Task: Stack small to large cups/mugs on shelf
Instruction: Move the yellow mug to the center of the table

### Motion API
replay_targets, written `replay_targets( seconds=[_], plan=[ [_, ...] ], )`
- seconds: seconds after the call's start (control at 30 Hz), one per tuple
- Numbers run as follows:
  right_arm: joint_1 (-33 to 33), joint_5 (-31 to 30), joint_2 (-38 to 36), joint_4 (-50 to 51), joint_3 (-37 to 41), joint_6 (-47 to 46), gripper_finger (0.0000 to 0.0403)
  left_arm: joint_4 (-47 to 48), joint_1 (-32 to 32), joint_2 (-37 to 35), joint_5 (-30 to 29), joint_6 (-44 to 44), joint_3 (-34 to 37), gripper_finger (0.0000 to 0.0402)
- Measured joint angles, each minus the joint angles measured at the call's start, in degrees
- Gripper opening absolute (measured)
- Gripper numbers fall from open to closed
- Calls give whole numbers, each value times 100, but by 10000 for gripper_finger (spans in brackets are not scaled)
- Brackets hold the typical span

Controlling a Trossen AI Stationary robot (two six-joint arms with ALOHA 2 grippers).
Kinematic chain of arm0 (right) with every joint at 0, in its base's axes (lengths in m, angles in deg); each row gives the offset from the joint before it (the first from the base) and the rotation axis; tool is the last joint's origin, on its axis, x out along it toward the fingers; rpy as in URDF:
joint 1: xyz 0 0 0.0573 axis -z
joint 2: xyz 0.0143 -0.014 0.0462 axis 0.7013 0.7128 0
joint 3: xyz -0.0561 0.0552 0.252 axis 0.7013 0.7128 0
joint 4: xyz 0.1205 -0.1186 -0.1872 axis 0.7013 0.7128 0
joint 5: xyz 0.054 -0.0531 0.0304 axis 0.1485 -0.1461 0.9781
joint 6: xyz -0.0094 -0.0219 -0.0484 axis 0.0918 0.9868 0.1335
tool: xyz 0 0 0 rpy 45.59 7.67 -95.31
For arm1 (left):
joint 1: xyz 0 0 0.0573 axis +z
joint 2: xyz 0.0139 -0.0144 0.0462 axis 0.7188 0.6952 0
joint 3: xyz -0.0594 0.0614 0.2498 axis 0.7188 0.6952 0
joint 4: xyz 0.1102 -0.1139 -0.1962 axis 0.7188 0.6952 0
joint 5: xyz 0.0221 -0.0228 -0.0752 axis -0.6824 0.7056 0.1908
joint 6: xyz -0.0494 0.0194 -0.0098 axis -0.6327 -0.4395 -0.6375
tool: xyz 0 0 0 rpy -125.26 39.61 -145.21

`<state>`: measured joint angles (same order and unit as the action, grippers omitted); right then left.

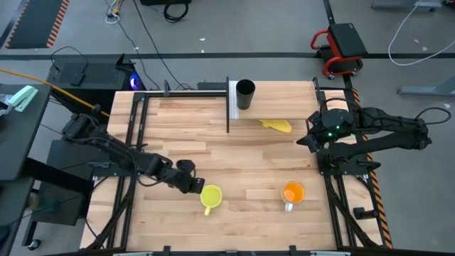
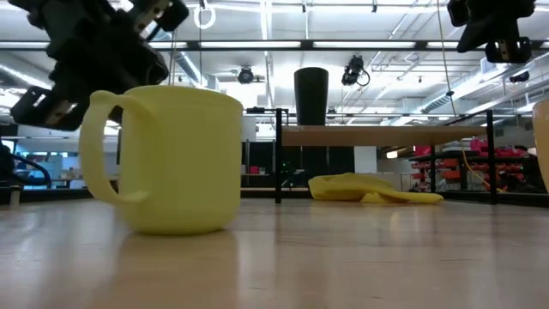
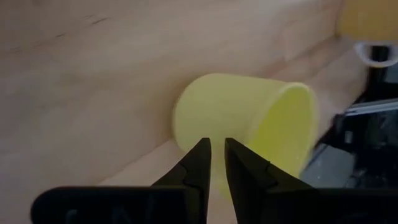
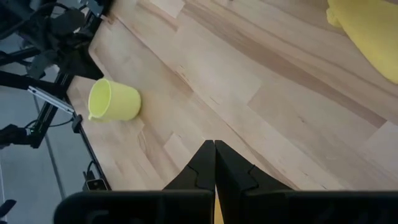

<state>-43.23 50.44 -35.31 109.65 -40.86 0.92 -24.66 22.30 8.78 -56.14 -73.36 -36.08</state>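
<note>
Near table edge: left gripper (image 1: pixel 193 182) just left of yellow mug (image 1: pixel 210 196), jaws narrow, holding nothing. Right gripper (image 1: pixel 307 139) jaws shut, empty. No readable writing.

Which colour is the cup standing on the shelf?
Black cup; the high view shows it best.

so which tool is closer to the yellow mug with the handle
Left. The left tool sits right beside the yellow handled ceramic mug, fingers nearly together, not gripping it. The right tool waits shut across the table, near its far edge.
</note>
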Motion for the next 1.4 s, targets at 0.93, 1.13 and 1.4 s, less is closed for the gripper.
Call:
replay_targets(
  seconds=[0.93,1.13,1.4],
  plan=[
    [-356,538,47,600,-41,-517,9,-1873,731,918,713,1229,0,49],
    [-1356,310,49,871,-208,-1588,8,-864,669,433,754,1227,-2,44],
    [-3331,-59,856,886,-214,-2967,9,-8,-60,18,762,467,-2,42]
  ],
)
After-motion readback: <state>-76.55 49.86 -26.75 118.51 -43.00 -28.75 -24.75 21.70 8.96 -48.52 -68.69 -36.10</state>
